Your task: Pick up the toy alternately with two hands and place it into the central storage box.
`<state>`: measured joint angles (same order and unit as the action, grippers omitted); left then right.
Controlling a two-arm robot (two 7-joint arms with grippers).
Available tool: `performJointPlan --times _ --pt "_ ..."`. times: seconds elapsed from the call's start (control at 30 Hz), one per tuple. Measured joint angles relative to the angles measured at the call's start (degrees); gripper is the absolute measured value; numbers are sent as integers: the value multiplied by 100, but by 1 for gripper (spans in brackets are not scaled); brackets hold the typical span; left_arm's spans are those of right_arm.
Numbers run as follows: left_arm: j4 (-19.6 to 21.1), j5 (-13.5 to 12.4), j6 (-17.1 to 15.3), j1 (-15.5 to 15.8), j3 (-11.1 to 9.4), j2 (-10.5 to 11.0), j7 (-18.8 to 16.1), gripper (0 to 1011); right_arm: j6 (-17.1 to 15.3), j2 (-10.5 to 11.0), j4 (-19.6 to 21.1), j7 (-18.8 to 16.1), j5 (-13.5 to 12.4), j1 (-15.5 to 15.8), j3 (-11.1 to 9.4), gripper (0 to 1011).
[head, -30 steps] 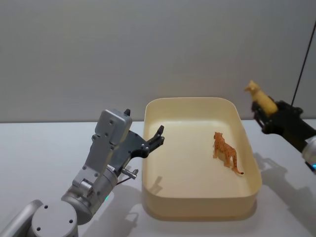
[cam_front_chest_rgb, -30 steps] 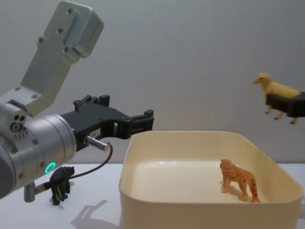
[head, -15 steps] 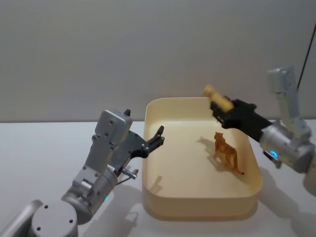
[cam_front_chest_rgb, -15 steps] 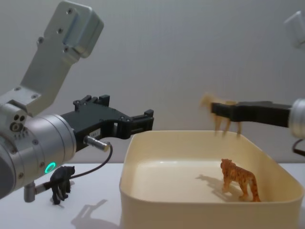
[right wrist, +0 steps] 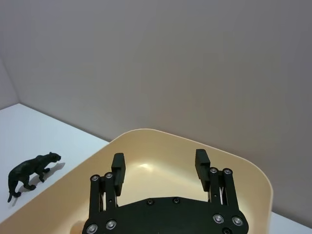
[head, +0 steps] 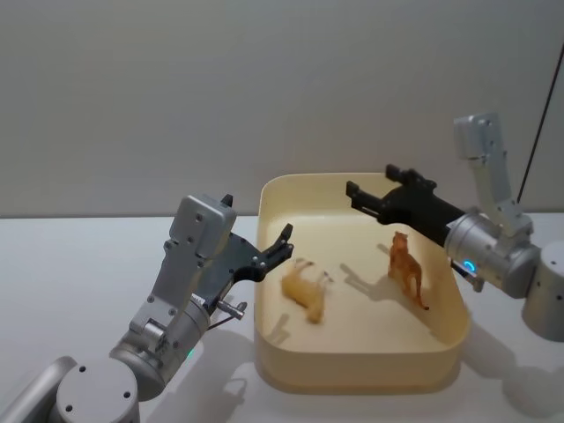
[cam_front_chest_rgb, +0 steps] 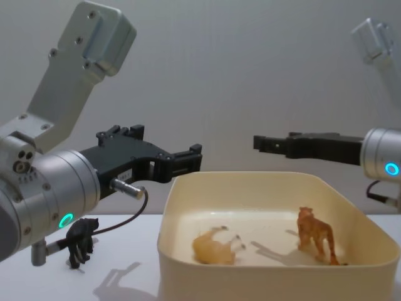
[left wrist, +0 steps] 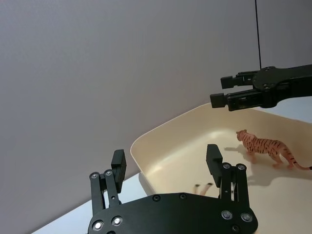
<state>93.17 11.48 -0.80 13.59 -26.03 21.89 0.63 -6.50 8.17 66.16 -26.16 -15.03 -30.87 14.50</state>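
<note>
The cream-yellow storage box (head: 352, 181) stands in the middle of the table. A yellow toy animal (head: 306, 293) lies on its side on the box floor (cam_front_chest_rgb: 216, 246), toward the left wall. An orange tiger toy (head: 405, 267) stands in the right part of the box (cam_front_chest_rgb: 315, 235). My right gripper (head: 352, 194) hovers open over the box, nothing between its fingers (right wrist: 202, 163). My left gripper (head: 280, 247) hangs open at the box's left rim (cam_front_chest_rgb: 194, 157), also empty (left wrist: 165, 161).
A black panther toy (cam_front_chest_rgb: 80, 239) stands on the white table left of the box, partly behind my left arm; the right wrist view has it outside the box wall (right wrist: 31, 170). A grey wall rises behind the table.
My right gripper swung left over the box carrying the yellow toy, then opened. The toy dropped onto the box floor. The tiger shifted slightly. My left arm stayed still.
</note>
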Motion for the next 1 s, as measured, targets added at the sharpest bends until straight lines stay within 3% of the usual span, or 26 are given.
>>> performJointPlan --times 0.2,0.63,1.0 --pt "0 0 0 0 0 0 0 1001 43 145 254 157 -58 176 -130 997" --pt "46 45 -7 -35 6 10 -23 1001 88 564 957 539 -248 636 -511 1001" --pt "330 479 128 -258 136 195 -277 1001 97 708 1205 669 -318 802 -645 1001"
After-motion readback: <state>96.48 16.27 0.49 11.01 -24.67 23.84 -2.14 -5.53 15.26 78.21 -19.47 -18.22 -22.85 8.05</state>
